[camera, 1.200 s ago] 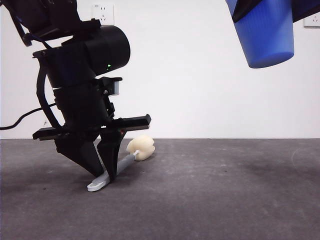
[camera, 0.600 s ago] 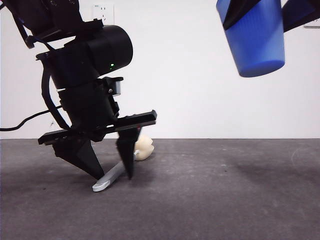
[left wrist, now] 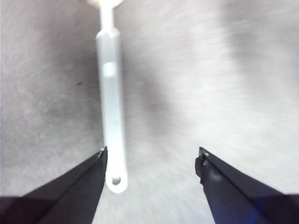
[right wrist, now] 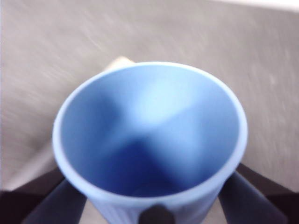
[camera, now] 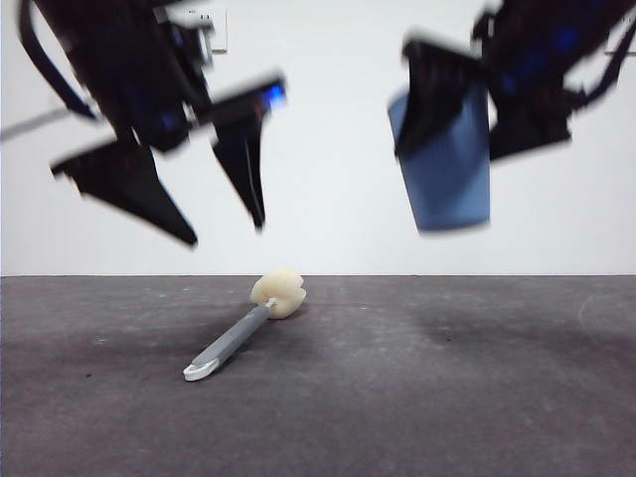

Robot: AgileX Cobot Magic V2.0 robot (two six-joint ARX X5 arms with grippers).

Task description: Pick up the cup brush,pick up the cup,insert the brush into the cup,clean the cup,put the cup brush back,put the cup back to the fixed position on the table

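Observation:
The cup brush (camera: 241,333) lies flat on the table (camera: 417,397), its pale yellow sponge head (camera: 280,293) toward the back and its white looped end toward the front. My left gripper (camera: 224,234) hangs open well above it with nothing between its jaws; in the left wrist view the grey handle (left wrist: 112,107) runs just inside one jaw of that gripper (left wrist: 152,161). High at the right, my right gripper (camera: 457,149) is shut on the blue cup (camera: 444,169), held upright in the air. The right wrist view looks into the cup's open mouth (right wrist: 149,135).
A white wall with a socket (camera: 204,25) closes off the back of the dark table. Both arms are blurred by motion.
My left gripper opened, let go of the brush handle and rose well above the table. The brush now lies flat. The right gripper carried the cup left and lower.

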